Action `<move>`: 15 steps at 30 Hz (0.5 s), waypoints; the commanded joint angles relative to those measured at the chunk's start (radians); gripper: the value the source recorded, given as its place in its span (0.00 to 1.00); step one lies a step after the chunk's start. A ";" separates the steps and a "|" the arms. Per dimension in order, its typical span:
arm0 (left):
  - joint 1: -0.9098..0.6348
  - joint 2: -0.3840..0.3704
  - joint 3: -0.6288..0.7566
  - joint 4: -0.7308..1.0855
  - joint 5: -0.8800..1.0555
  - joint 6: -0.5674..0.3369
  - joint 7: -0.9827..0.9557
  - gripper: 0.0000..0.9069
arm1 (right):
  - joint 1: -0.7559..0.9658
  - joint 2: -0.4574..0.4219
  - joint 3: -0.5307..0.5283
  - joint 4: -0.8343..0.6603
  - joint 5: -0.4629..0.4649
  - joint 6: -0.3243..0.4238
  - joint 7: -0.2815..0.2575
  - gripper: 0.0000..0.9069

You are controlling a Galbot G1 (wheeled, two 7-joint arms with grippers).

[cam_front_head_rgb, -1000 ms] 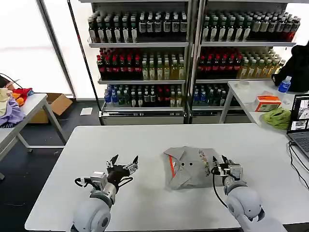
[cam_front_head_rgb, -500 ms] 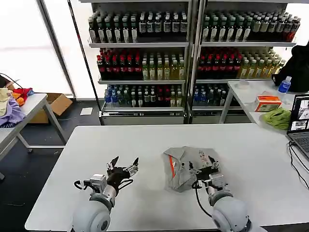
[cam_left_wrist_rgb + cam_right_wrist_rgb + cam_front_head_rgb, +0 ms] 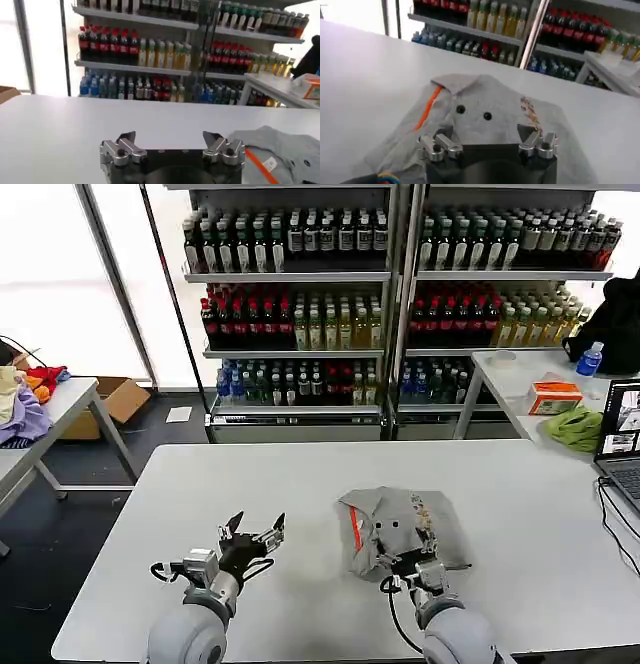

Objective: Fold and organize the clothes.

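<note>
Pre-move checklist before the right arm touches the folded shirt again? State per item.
1. Right gripper open: ok, jaws spread.
2. Right gripper placed at the near edge of the grey T-shirt: ok.
3. Cloth between the right fingers: cannot tell, but none gripped.
4. Left gripper open and apart from the shirt, over bare white table: ok.
5. Shirt in a compact bundle, orange neck label showing: ok.
6. Bundle tidy: not ok, edges uneven.

Bottle shelves (image 3: pixel 390 294) behind white table (image 3: pixel 250 484); lime-green cloth (image 3: pixel 575 427), laptop (image 3: pixel 622 439) on side table.
</note>
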State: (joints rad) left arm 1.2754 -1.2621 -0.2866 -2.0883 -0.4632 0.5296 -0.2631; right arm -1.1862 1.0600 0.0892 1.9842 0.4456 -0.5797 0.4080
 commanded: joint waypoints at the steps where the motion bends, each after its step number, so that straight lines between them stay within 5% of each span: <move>1: 0.013 0.002 -0.003 -0.007 0.000 0.000 0.002 1.00 | -0.034 0.055 0.032 -0.040 0.172 0.001 0.012 1.00; 15: 0.034 0.010 -0.003 -0.014 0.000 0.008 0.008 1.00 | 0.070 0.006 0.155 0.090 0.250 0.000 0.018 1.00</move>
State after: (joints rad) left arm 1.3016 -1.2517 -0.2935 -2.1004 -0.4636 0.5360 -0.2562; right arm -1.1829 1.0865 0.1735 2.0185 0.6147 -0.5792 0.4188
